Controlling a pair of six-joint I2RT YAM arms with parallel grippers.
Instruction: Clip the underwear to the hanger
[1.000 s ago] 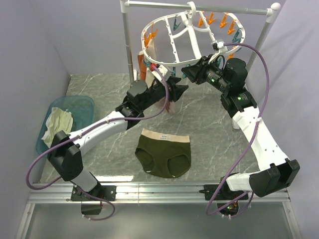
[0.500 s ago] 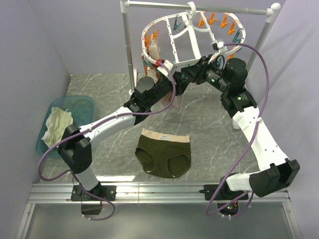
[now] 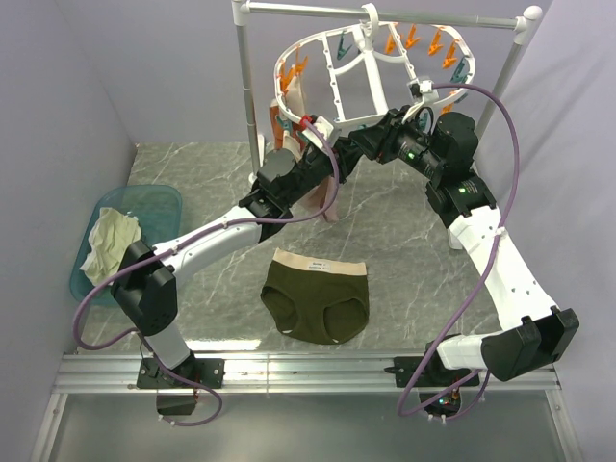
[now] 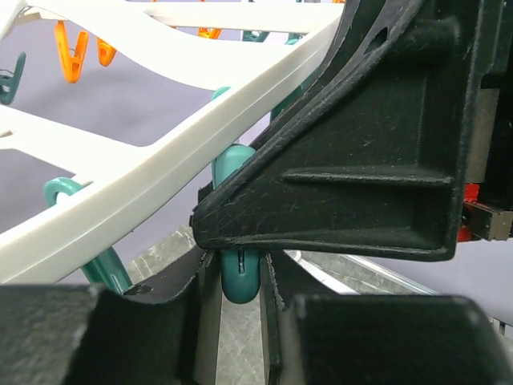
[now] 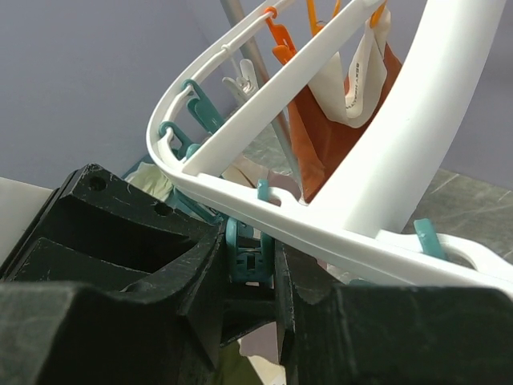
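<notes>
The dark olive underwear (image 3: 316, 296) with its beige waistband lies flat on the table, in front of both arms and untouched. The white oval hanger (image 3: 372, 87) hangs from the pole, tilted, with orange and teal clothespins on its rim. Both grippers meet under its near rim. My right gripper (image 3: 358, 146) is shut on a teal clothespin (image 5: 252, 258) below the white rim (image 5: 401, 136). My left gripper (image 3: 339, 159) comes from the opposite side, and its fingers close on the lower tip of the teal clothespin (image 4: 239, 277) under the rim (image 4: 160, 172).
A teal tub (image 3: 159, 197) holding a cream cloth (image 3: 108, 241) sits at the left. The white pole stand (image 3: 252, 87) carries the hanger. Rust-red (image 3: 277, 123) and pinkish-beige (image 3: 325, 202) garments hang from the hanger's left side. Walls stand close on both sides.
My left arm has moved only slightly, at the hanger's near rim, next to my right gripper. The right arm and the underwear have not moved.
</notes>
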